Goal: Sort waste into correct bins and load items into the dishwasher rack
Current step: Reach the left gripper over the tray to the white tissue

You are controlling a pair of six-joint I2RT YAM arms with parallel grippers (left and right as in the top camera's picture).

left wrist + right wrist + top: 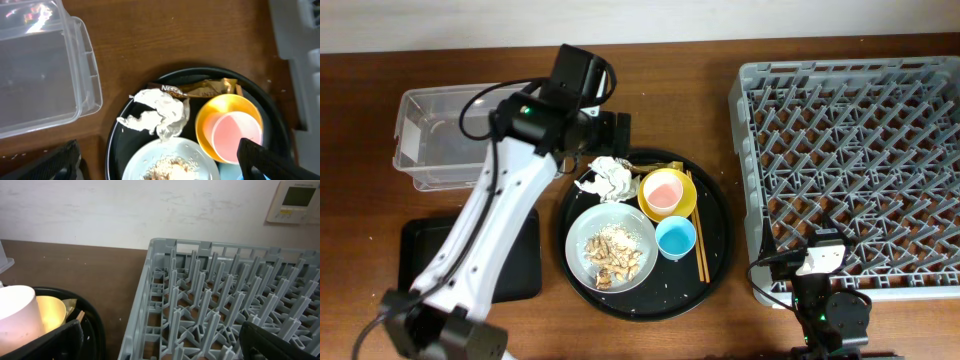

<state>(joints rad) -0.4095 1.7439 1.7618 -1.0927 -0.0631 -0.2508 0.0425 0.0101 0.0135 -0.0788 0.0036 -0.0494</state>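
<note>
Nearest, the right gripper (160, 325) sat wide open and empty at the rack's (850, 150) 7 o'clock corner. The black rectangular tray (420, 250) lay at 9 o'clock from the round tray (717, 262). On the round tray, the grey bowl (584, 240) of food scraps (615, 262) sat at 8 o'clock. The blue cup (675, 237) and chopsticks (700, 235) were at 3, the pink cup (663, 192) inside the yellow bowl (686, 204) at 1, and the tissue (605, 180) at 11. Above the tissue, the left gripper (157, 144) hung wide open and empty. The clear tub (440, 140) stood farther off at 10.
</note>
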